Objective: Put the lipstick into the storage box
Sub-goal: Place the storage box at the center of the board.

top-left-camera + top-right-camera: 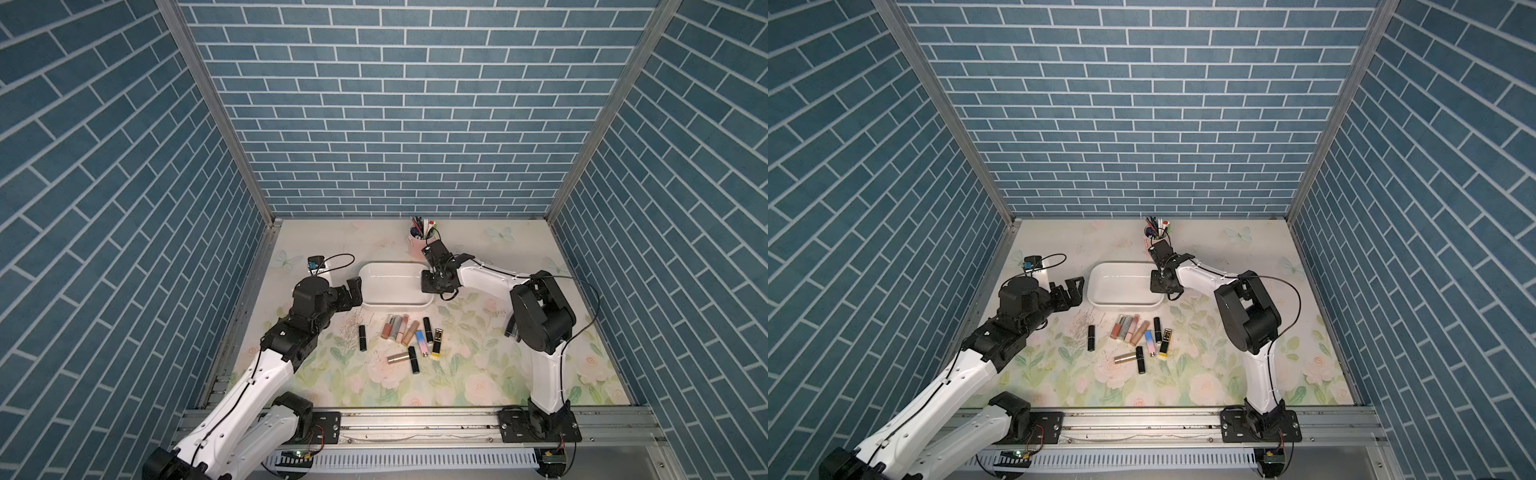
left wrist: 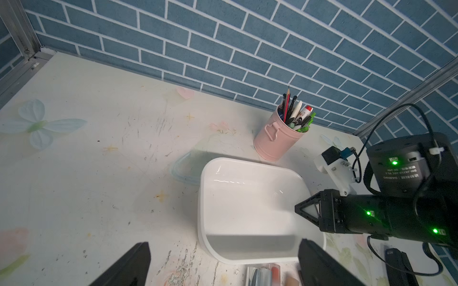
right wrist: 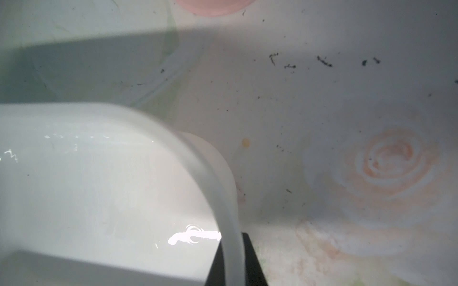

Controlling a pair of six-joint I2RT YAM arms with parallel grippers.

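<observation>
White box (image 3: 99, 188), rim blurred, sits pinched in the right end effector (image 3: 233, 250), mostly cut off. Left end effector (image 1: 354, 293) gapes beside it; lipsticks (image 1: 410, 332) lie apart on the tabletop (image 1: 478, 374).

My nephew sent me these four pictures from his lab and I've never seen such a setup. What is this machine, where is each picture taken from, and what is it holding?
These are two robot arms fixed to the front edge of a table: the left arm and the right arm. Two pictures look down from one camera overhead and show nearly the same scene. The other two come from cameras on the arms' wrists. On the table lie about ten lipsticks, with a white storage box behind them and a pink pen cup further back. No lipstick shows in the box. The right end effector is shut on the box's rim, as its wrist picture shows. The left end effector is open and empty, near the box's opposite end.
</observation>
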